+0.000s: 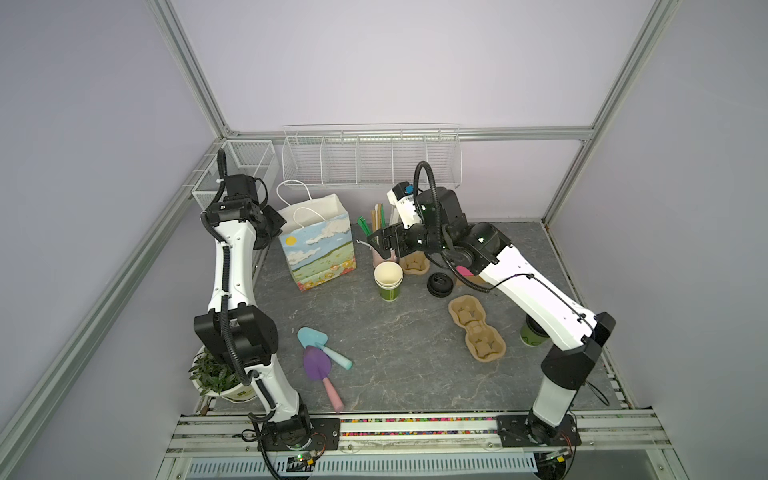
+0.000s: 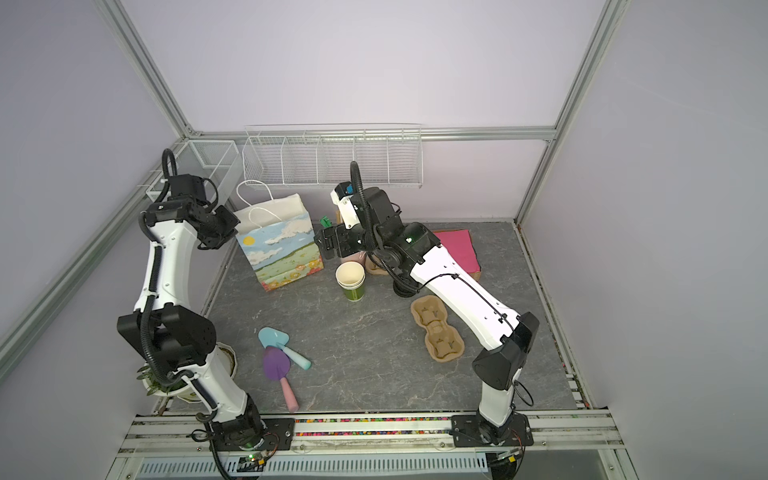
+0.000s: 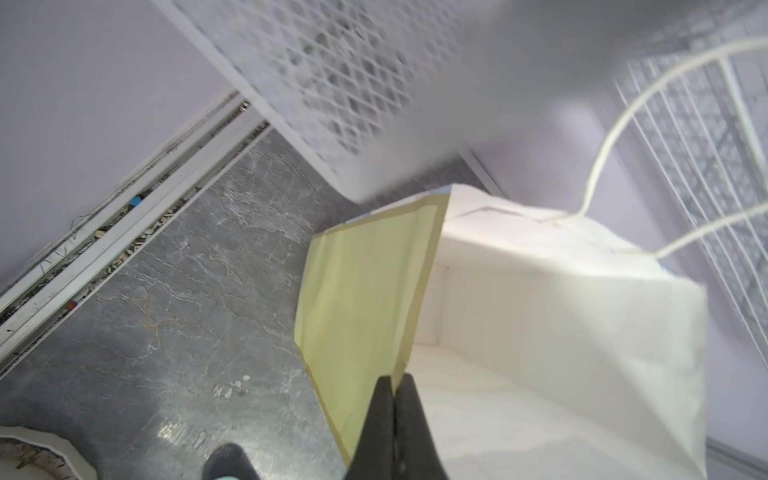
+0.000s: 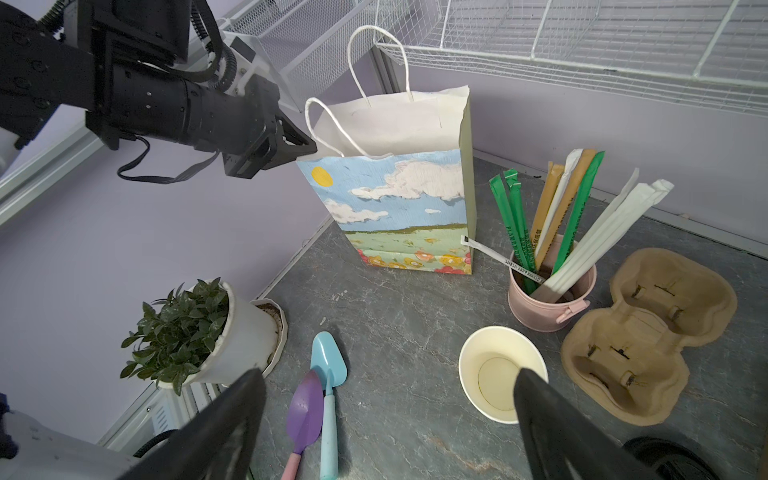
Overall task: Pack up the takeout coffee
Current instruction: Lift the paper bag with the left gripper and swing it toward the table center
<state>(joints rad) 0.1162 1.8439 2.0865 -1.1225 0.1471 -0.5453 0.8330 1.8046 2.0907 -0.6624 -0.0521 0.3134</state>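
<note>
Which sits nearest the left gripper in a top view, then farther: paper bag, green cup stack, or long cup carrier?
1. paper bag, back left: the left gripper is shut on its rim.
2. green cup stack, middle.
3. long cup carrier, front right.

Cup stack stands right of the bag.

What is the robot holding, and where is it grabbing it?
The left gripper pinches the paper bag by the top edge of its side. The right gripper is open, holding nothing.
</note>
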